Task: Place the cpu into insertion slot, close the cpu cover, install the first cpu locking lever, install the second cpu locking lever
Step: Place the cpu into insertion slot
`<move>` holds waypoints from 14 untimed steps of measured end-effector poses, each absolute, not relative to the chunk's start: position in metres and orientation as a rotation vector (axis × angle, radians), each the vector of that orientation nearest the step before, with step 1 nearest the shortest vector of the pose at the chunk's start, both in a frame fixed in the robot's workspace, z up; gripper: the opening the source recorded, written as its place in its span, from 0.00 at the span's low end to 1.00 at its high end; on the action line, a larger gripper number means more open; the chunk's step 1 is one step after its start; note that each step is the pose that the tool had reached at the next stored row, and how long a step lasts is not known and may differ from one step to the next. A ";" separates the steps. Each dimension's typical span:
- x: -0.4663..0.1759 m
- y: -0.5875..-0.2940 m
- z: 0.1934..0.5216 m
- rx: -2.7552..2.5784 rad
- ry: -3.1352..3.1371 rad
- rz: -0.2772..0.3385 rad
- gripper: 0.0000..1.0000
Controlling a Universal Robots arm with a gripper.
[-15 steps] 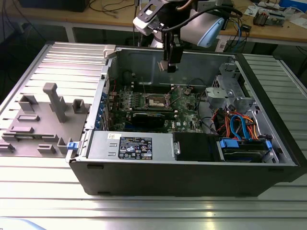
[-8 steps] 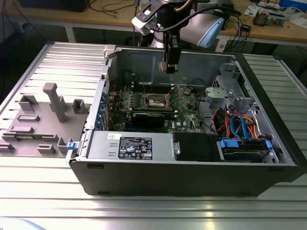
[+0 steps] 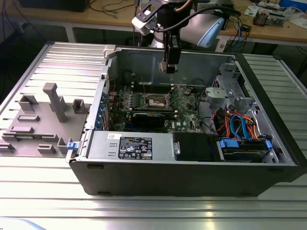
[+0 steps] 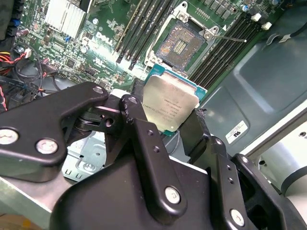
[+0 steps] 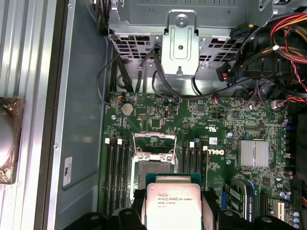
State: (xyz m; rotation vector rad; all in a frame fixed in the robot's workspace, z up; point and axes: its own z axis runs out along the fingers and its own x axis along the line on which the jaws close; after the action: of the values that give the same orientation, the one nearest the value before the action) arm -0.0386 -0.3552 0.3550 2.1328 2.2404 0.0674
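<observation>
My gripper point(image 3: 171, 64) hangs over the open computer case, above the far side of the green motherboard point(image 3: 184, 110). It is shut on the cpu point(image 4: 170, 103), a flat silvery square held by two opposite edges between the black fingers point(image 4: 136, 120). In the first wrist view the cpu point(image 5: 172, 205) sits just short of the open insertion slot point(image 5: 153, 168), clearly above it. The slot point(image 4: 181, 44) shows its bare contact field. The cpu cover point(image 5: 154, 140), a thin silvery frame, stands raised at the slot's edge. A thin wire lever point(image 4: 230, 37) sticks out beside the slot.
A long black card point(image 3: 152, 117) lies across the board near the slot point(image 3: 157, 100). A metal drive cage point(image 3: 230, 91) and coloured cables point(image 3: 240, 125) fill the case on the exterior view's right. Memory slots point(image 5: 117, 172) flank the slot. A grey fixture point(image 3: 48, 115) stands outside the case.
</observation>
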 end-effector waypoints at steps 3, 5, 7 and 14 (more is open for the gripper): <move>-0.039 -0.355 0.355 2.133 2.240 0.067 0.54; -0.039 -0.355 0.355 2.140 2.233 0.067 0.54; -0.039 -0.355 0.354 2.158 2.215 0.067 0.54; -0.040 -0.355 0.353 2.194 2.179 0.065 0.54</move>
State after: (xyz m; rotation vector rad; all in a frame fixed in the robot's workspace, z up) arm -0.0401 -0.3552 0.3525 2.1936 2.1792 0.0652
